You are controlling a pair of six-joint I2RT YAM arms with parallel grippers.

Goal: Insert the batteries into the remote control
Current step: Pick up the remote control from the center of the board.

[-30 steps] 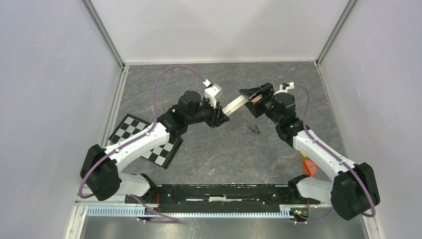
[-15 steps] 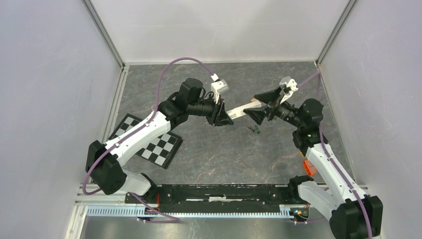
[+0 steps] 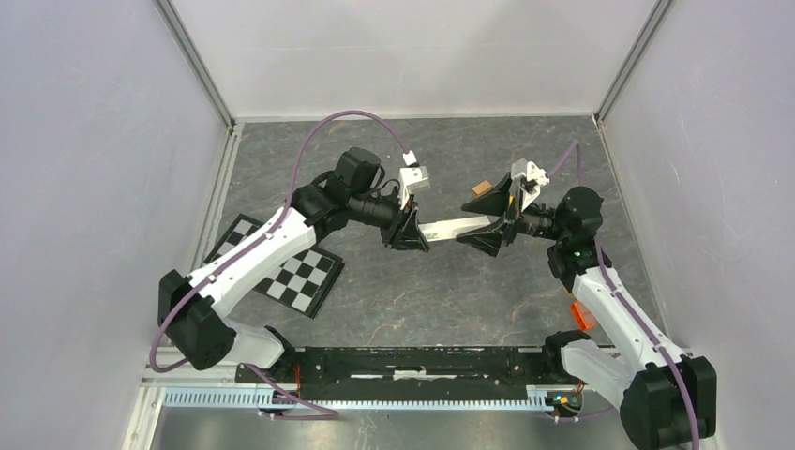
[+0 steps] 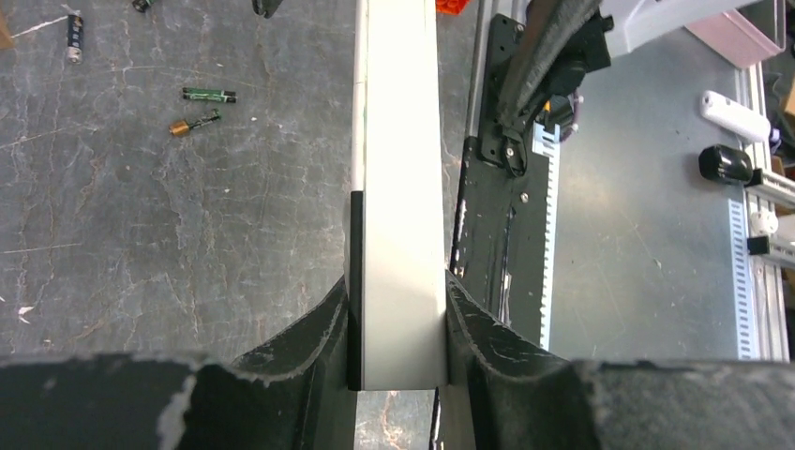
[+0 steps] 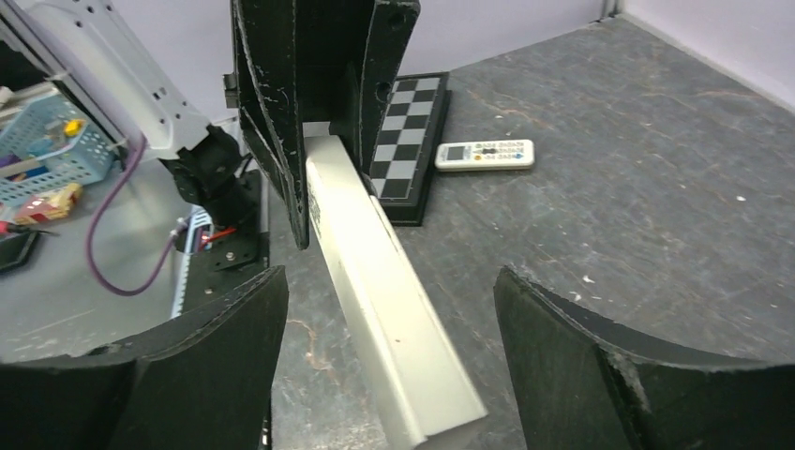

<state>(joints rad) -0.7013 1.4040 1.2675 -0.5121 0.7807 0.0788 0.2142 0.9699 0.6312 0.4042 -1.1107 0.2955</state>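
Can't read the buttons on the remote [image 5: 486,153], way too tiny. Same deal with any print on the batteries [image 4: 208,94]. Losing the right end of the bar [image 4: 401,169] past the top edge in the left wrist view.

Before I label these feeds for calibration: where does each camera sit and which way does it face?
Top external: above, behind, looking down at the table; left arm, right arm show.
Left wrist: own jaws shut on the white bar, looking along it past batteries.
Right wrist: faces the left arm's jaws, remote control behind; own jaws open.
Shared: both wrists see the bar.
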